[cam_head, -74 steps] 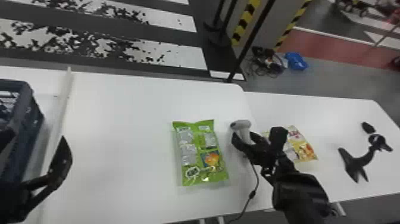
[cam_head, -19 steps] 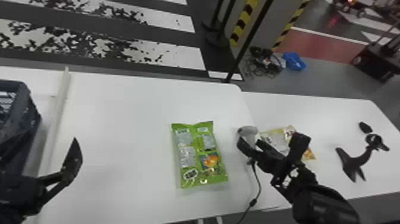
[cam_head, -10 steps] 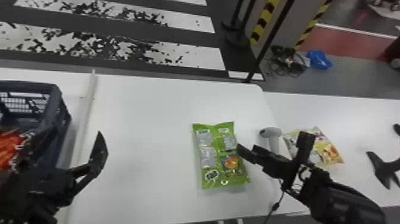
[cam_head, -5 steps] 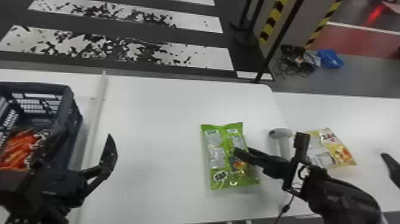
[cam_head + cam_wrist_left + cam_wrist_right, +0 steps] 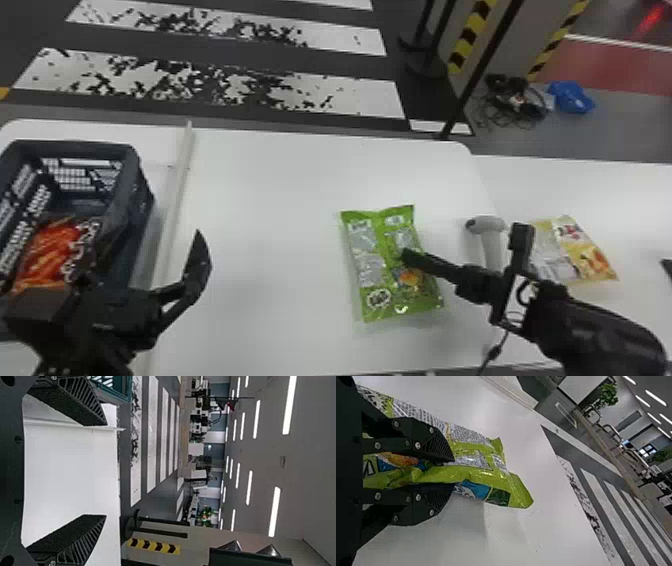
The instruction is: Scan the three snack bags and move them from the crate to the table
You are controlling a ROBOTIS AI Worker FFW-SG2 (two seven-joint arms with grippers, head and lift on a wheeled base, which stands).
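Note:
In the head view my left gripper [image 5: 157, 231] is open at the right side of the crate [image 5: 142, 200], one finger over its rim, the other above the table. Its fingers stand wide apart in the left wrist view [image 5: 105, 470], holding nothing. My right gripper [image 5: 407, 257] reaches in over the right edge of the green snack bag [image 5: 367, 257], which lies on the table. The right wrist view has the gripper [image 5: 453, 472] shut on the green bag [image 5: 516, 490], a raised fold between its fingers. An orange-red bag [image 5: 50, 250] lies inside the crate. The yellow bag [image 5: 590, 252] is at the right.
A pale handheld scanner [image 5: 489, 227] stands between the green and yellow bags, with a cable near its base. A long light strip [image 5: 175, 200] runs along the white table [image 5: 265, 200] beside the crate. A thin dark pole [image 5: 480, 75] rises behind the table.
The head view has swung left, bringing the crate's inside and orange-red bag into sight. My right gripper has left the scanner and moved left onto the green bag. The left gripper remains beside the crate.

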